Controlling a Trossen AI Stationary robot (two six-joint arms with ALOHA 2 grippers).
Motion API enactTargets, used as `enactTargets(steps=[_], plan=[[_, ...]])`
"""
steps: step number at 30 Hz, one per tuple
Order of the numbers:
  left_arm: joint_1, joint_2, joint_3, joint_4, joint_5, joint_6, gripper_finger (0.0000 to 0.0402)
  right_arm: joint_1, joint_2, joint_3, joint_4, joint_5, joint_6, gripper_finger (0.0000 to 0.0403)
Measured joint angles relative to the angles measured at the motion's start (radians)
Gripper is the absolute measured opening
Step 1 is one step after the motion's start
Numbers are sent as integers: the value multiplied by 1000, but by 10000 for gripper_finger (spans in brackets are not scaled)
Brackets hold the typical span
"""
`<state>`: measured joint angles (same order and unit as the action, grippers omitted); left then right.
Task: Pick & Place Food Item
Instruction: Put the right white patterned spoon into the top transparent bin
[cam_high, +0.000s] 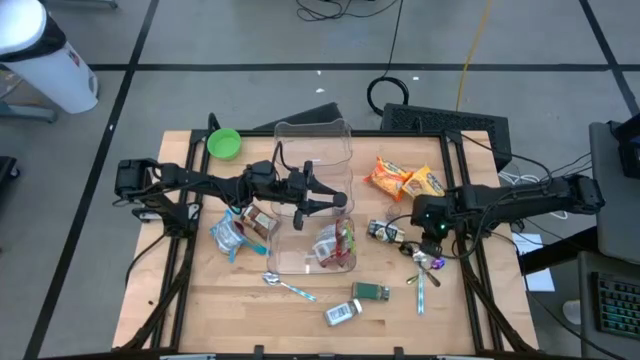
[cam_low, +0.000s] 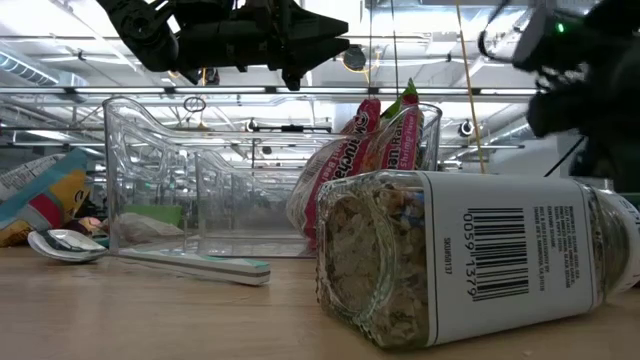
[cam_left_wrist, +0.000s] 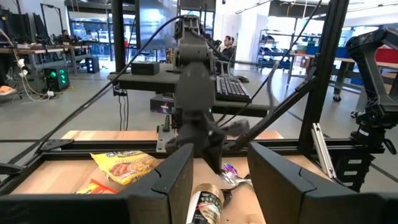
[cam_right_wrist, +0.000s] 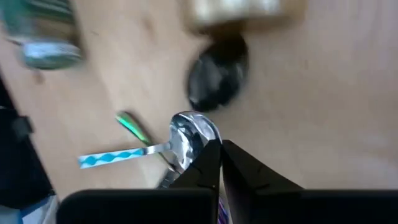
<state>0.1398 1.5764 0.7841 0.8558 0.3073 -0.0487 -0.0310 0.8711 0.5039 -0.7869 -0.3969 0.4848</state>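
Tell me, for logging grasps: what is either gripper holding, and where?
One spoon held. Right gripper is shut on the spoon; left gripper hangs half-open over the clear bin.

Count on the wooden surface (cam_high: 200, 300): one clear plastic bin (cam_high: 312, 200), one green bowl (cam_high: 224, 143), two orange snack bags (cam_high: 405, 180), three small jars (cam_high: 356, 302), two metal spoons (cam_high: 288, 287).
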Motion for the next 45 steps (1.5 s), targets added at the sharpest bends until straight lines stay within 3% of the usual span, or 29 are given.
enactTargets(steps=[14, 19, 24, 28, 36, 41, 45], plan=[[0, 0, 0, 2, -4, -34, 159, 0, 2, 364, -98, 91, -216, 0], [0, 0, 12, -16, -105, -104, 159, 0, 29, 478, -109, 192, -356, 0], [-3, 1, 80, -195, -140, -116, 159, 0, 94, 544, -35, 268, -526, 0], [-18, 1, 163, -328, -140, -76, 159, -1, 143, 580, 62, 269, -636, 0], [-63, 1, 293, -519, -148, 46, 159, -1, 158, 683, 175, 269, -688, 0], [-73, 1, 415, -737, -297, 152, 159, -1, 140, 718, 285, 291, -685, 0], [-90, 1, 537, -950, -455, 202, 159, -3, 142, 718, 343, 440, -704, 0]])
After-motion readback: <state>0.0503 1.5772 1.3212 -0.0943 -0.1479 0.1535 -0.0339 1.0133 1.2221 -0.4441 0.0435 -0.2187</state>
